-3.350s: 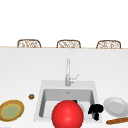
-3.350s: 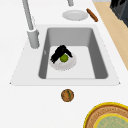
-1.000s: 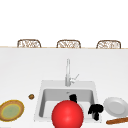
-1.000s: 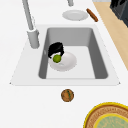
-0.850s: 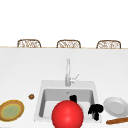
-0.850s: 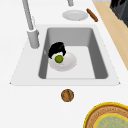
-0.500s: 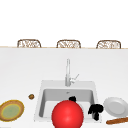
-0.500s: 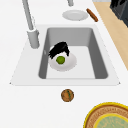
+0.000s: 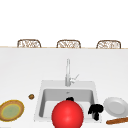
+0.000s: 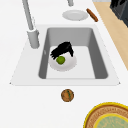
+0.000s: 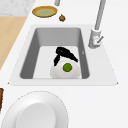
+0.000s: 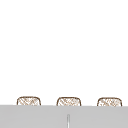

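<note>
I have one lime point(image 10: 60, 60) in play. It sits on a white plate point(image 10: 68, 68) on the floor of the sink point(image 10: 100, 62), toward the faucet point(image 9: 67, 72) side of the basin. My left hand point(image 10: 62, 50) is down inside the sink, arched over the far edge of that plate. Its fingers are spread, with the thumb pointing one way and the rest reaching the other. The lime lies just beside the fingertips, and I see no pinch on it.

My right hand point(image 9: 95, 109) hangs at the sink's right edge, near a second white plate point(image 9: 115, 106) on the bench point(image 9: 20, 75). I cannot tell whether it is spread or closed.

My count is two white plates, one in the sink and one on the bench. There is one yellow-rimmed plate point(image 9: 21, 106) at the left. One small brown ball point(image 10: 67, 95) lies between that plate and the sink. One brown stick point(image 9: 117, 121) lies just beside the right-hand white plate. One large red ball point(image 9: 67, 115) sits low in the front view, in front of the sink. Three woven chair backs point(image 9: 29, 43) line the far edge of the bench.
</note>
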Tool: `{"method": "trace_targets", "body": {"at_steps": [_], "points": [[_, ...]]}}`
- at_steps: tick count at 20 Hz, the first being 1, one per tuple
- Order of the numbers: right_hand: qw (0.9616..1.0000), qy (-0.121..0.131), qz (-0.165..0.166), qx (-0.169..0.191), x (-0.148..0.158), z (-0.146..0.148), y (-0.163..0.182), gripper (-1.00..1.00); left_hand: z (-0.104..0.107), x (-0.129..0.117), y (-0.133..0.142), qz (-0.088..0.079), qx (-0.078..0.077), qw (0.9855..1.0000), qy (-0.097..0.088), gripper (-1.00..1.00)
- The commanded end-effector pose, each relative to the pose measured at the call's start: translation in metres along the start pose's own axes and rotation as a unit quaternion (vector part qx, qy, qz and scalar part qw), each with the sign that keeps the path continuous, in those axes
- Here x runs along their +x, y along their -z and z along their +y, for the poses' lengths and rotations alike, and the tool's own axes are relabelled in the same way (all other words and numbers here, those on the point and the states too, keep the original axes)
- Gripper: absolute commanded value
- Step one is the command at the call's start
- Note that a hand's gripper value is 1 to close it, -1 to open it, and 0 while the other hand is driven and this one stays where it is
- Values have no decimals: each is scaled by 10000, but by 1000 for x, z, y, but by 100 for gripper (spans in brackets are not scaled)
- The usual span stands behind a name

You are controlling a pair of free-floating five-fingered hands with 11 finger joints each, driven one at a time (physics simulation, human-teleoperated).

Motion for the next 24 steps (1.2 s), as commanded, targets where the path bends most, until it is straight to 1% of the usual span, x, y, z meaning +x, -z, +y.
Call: {"method": "trace_targets", "body": {"at_steps": [1, 2, 3, 4, 5, 6, 7, 8, 9, 11, 12, 13, 15, 16, 17, 19, 20, 21, 22, 23, 24], "points": [[10000, 0, 0, 0, 0, 0, 0, 0, -9, -1, -10, 164, -68, 9995, -246, -100], [10000, 0, 0, 0, 0, 0, 0, 0, -10, -5, -11, 153, -69, 9995, -256, -100], [10000, 0, 0, 0, 0, 0, 0, 0, -14, -23, -5, 161, -6, 9996, -244, -100], [10000, 0, 0, 0, 0, 0, 0, 0, -20, -32, -4, 178, 28, 9997, -187, -100], [10000, 0, 0, 0, 0, 0, 0, 0, -25, -40, -8, 100, 120, 9997, -191, -100], [10000, 0, 0, 0, 0, 0, 0, 0, -28, -44, -2, 78, 116, 9998, -140, -100], [10000, 0, 0, 0, 0, 0, 0, 0, -30, -52, -2, 81, 141, 9998, -135, -100], [10000, 0, 0, 0, 0, 0, 0, 0, -31, -56, -4, 42, 192, 9997, -111, -100], [10000, 0, 0, 0, 0, 0, 0, 0, -34, -56, -2, -3, 171, 9998, -83, -100], [10000, 0, 0, 0, 0, 0, 0, 0, -41, -51, -7, -76, 192, 9997, -89, -100], [10000, 0, 0, 0, 0, 0, 0, 0, -46, -54, -9, -93, 252, 9996, -132, -100], [10000, 0, 0, 0, 0, 0, 0, 0, -47, -55, -9, -93, 259, 9995, -128, -100], [10000, 0, 0, 0, 0, 0, 0, 0, -46, -60, -8, -64, 244, 9994, -228, -100], [10000, 0, 0, 0, 0, 0, 0, 0, -44, -61, -7, -27, 189, 9994, -302, -100], [10000, 0, 0, 0, 0, 0, 0, 0, -44, -60, -6, -15, 172, 9993, -339, -100], [10000, 0, 0, 0, 0, 0, 0, 0, -47, -55, -9, -35, 187, 9992, -342, -100], [10000, 0, 0, 0, 0, 0, 0, 0, -52, -50, -14, -48, 217, 9993, -302, 100], [10000, 0, 0, 0, 0, 0, 0, 0, -53, -41, -17, -160, 140, 9998, -50, 100], [10000, 0, 0, 0, 0, 0, 0, 0, -55, -34, -15, -155, 31, 9997, 168, 100], [10000, 0, 0, 0, 0, 0, 0, 0, -60, -29, -10, -141, 8, 9994, 306, 100], [10000, 0, 0, 0, 0, 0, 0, 0, -64, -28, -10, -124, 35, 9993, 338, 100]]}}
